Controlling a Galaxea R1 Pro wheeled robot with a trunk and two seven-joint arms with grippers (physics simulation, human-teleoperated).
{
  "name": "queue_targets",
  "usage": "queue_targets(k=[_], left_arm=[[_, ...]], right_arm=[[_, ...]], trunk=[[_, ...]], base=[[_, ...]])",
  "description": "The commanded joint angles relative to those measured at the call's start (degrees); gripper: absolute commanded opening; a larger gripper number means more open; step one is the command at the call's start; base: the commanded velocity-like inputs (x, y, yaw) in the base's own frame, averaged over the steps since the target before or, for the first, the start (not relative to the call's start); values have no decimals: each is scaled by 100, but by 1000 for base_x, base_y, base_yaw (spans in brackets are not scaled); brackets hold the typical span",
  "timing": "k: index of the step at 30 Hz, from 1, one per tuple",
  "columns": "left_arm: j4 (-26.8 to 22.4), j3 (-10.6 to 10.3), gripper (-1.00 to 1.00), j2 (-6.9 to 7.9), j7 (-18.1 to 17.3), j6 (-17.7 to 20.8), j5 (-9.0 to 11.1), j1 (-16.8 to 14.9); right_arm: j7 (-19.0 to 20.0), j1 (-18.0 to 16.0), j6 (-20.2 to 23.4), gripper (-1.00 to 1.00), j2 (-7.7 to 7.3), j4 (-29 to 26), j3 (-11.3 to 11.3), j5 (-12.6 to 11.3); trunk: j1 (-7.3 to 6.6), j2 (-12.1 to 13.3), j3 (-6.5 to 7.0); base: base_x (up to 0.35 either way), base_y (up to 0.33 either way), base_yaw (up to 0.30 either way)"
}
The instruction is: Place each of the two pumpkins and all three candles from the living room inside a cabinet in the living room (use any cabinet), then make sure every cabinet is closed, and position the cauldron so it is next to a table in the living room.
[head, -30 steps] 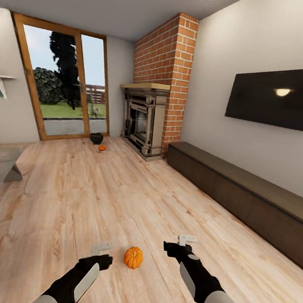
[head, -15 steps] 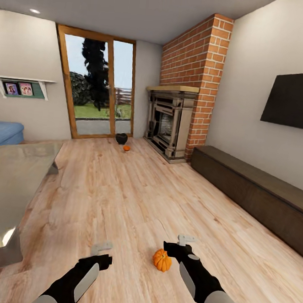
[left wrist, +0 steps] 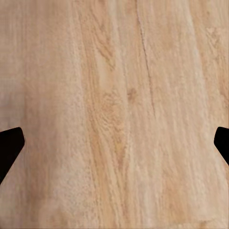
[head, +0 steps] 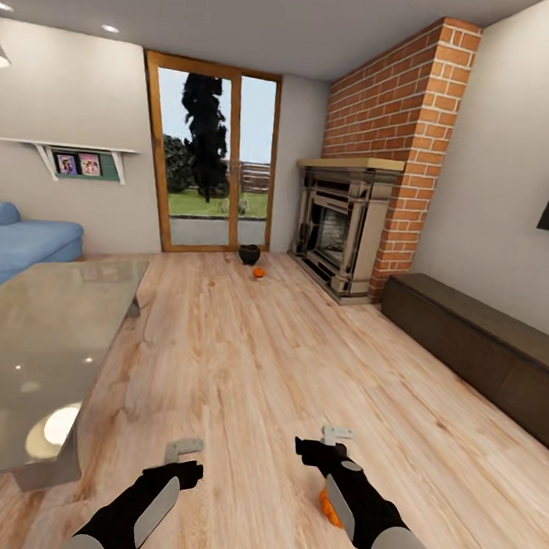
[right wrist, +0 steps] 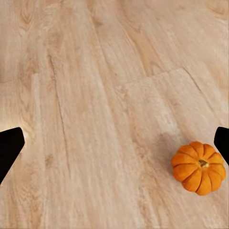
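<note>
- Under right forearm on pale wood floor [head: 242,363]: near small orange ribbed pumpkin [right wrist: 199,167], mostly hidden in head view.
- Far by glass door: second orange pumpkin [head: 259,271] beside round black cauldron [head: 249,254].
- Left gripper [head: 184,454], right gripper [head: 326,441]: both spread wide, empty.

There are two pumpkins: the near pumpkin [right wrist: 199,167] lies on the floor [head: 266,365] just beside the right claw [head: 324,442], partly hidden under that arm in the head view, and the far pumpkin [head: 259,271] is well ahead of both claws. There is one cauldron [head: 249,254], just beside the far pumpkin, one glossy grey table [head: 35,345] to the left of the left claw [head: 185,456], and one long dark cabinet [head: 476,346] to the right of the right claw. There are two claws, each with two fingers spread wide apart.
</note>
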Motion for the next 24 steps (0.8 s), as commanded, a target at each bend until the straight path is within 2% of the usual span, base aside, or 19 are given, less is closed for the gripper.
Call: queue_targets(k=[1,13,21,24], left_arm=[[-9,-33,100,5,51,12,58,-3],[-9,-40,100,4,51,12,54,-3],[-9,-38,100,5,51,12,54,-3],[-9,-41,100,-1,51,12,54,-3]], right_arm=[[30,-2,30,100,-4,-11,30,-61],[134,-2,26,100,-31,-11,29,-63],[139,-2,77,100,8,-11,35,-64],[144,-2,102,100,12,-11,37,-60]], trunk=[[2,-3,-6],[2,-3,-30],[2,-3,-65],[2,-3,-91]], base=[[247,257,7],[259,230,-27],[272,37,-1],[111,2,0]])
